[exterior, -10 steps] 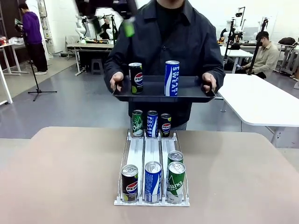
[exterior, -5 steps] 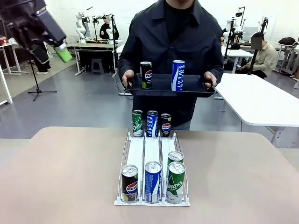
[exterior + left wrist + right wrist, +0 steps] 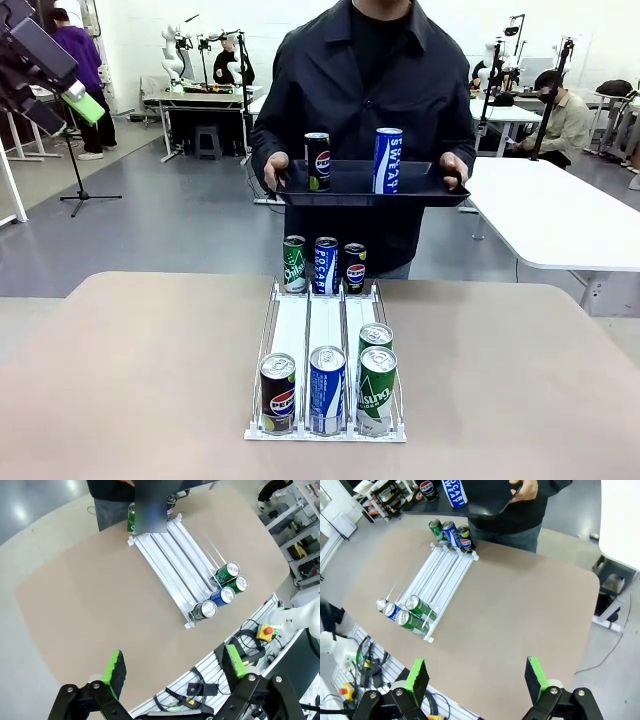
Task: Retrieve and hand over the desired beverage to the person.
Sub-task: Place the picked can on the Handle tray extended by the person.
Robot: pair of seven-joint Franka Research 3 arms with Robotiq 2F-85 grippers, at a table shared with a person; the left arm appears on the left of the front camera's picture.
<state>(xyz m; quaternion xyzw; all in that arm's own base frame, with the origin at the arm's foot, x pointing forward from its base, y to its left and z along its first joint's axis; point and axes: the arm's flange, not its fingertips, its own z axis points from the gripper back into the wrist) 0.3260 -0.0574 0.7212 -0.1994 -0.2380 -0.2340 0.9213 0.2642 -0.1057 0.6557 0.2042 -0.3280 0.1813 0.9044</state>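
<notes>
The table (image 3: pixel 120 380) is seen bearing a white 3-lane rack (image 3: pixel 326 330) with 7 cans. Behind it the person (image 3: pixel 365 90) is seen holding a black tray (image 3: pixel 355 185) carrying a Pepsi can (image 3: pixel 318 161) and a Pocari Sweat can (image 3: pixel 387 160). The left gripper (image 3: pixel 172 667) and right gripper (image 3: pixel 476 677) are held high above the table, jaws spread, nothing gripped.

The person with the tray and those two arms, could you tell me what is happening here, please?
The person stands at the far side of the table, holding a black tray with a Pepsi can and a Pocari Sweat can on it. More cans sit in the white rack. The left hand and right hand hang high above the table, both open and holding nothing.
</notes>
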